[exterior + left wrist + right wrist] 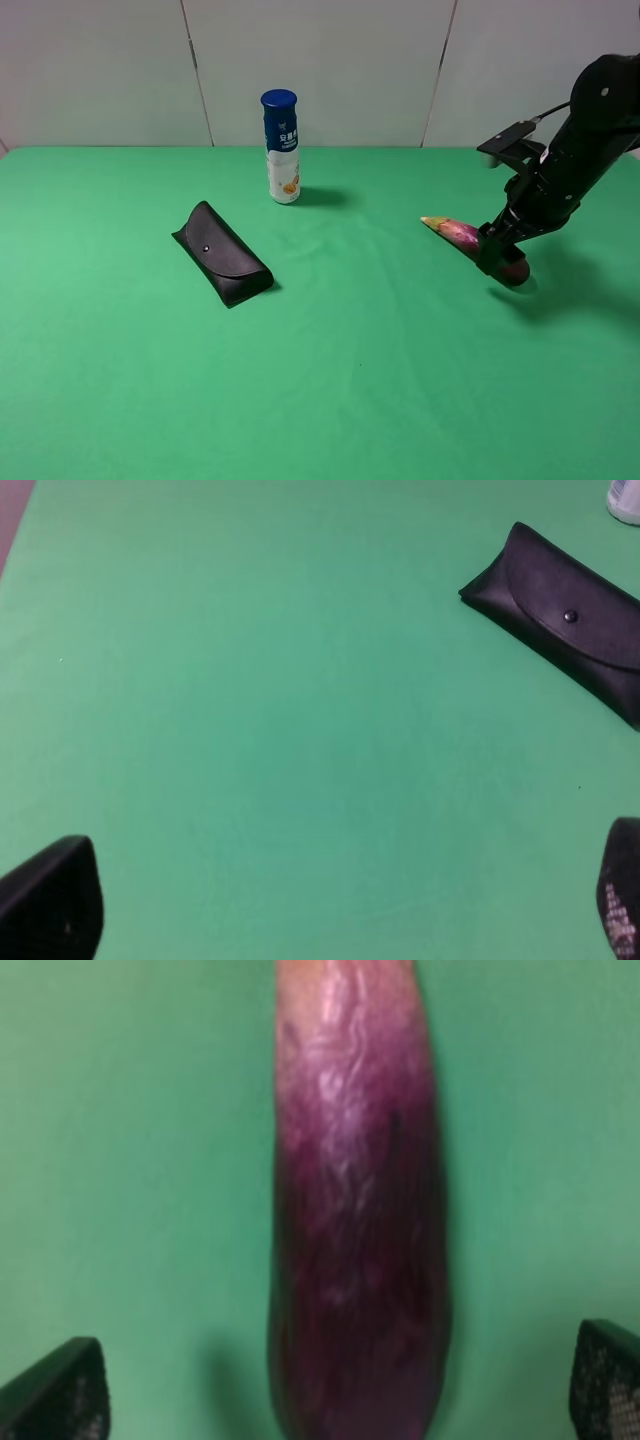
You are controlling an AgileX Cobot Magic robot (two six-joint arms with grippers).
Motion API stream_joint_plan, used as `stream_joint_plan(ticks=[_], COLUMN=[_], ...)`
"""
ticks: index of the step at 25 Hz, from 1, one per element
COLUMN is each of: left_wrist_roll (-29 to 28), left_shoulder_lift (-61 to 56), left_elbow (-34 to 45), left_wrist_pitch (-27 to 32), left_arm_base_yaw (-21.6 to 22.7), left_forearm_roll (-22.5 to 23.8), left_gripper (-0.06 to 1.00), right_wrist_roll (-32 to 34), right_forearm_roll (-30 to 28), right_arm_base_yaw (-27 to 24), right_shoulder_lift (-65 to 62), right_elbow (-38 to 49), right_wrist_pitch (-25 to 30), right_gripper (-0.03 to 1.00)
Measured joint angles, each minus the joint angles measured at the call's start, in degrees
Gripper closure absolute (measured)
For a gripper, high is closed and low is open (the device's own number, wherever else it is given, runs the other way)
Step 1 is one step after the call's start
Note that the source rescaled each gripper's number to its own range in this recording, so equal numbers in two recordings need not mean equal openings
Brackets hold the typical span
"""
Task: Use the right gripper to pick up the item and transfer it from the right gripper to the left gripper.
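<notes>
- At the front of the bench: green cloth tabletop (320, 400), faintly wrinkled toward the middle.
- Wrist view only: left gripper (335, 910) hangs above the cloth. Its two black fingertips (55, 905) are spread wide, with only green cloth between them.
- Left of centre: black fold-over glasses case with a small snap stud (222, 254). It lies flat and diagonal on the cloth, flap closed.
- Right side, mid-depth: long slim glossy purple eggplant with a yellowish-tan pointed stem end (455, 234). It lies on the cloth, stem tip toward the centre, well apart from the glasses case.
- Same spot: right gripper (497, 258) is down over the thick purple end of the eggplant. In its wrist view the textured black fingers (60, 1395) stand wide apart, one on each side of the eggplant. Green cloth shows in both gaps; no contact seen.
- Farther back: white cylindrical bottle with a blue cap and blue label band (281, 148). It stands upright behind the glasses case and a little to its right.
- Rear: pale panelled wall (320, 60) along the back edge of the tabletop.
</notes>
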Motion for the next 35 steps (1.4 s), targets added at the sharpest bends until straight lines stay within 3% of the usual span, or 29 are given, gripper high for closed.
stream_joint_plan(ticks=[13, 35], left_wrist_roll=[0.0, 0.0], left_shoulder_lift=[0.0, 0.0], left_elbow=[0.0, 0.0], left_wrist_pitch=[0.0, 0.0], left_arm_base_yaw=[0.0, 0.0], left_forearm_roll=[0.0, 0.0], left_gripper=[-0.04, -0.04], right_wrist_roll=[-1.7, -4.54], right_forearm_roll=[-0.61, 0.58], right_arm_base_yaw=[-2.6, -3.34], right_shoulder_lift=[5.02, 7.44], right_elbow=[0.0, 0.0], right_wrist_pitch=[-3.87, -5.33], right_gripper=[-0.03, -0.03])
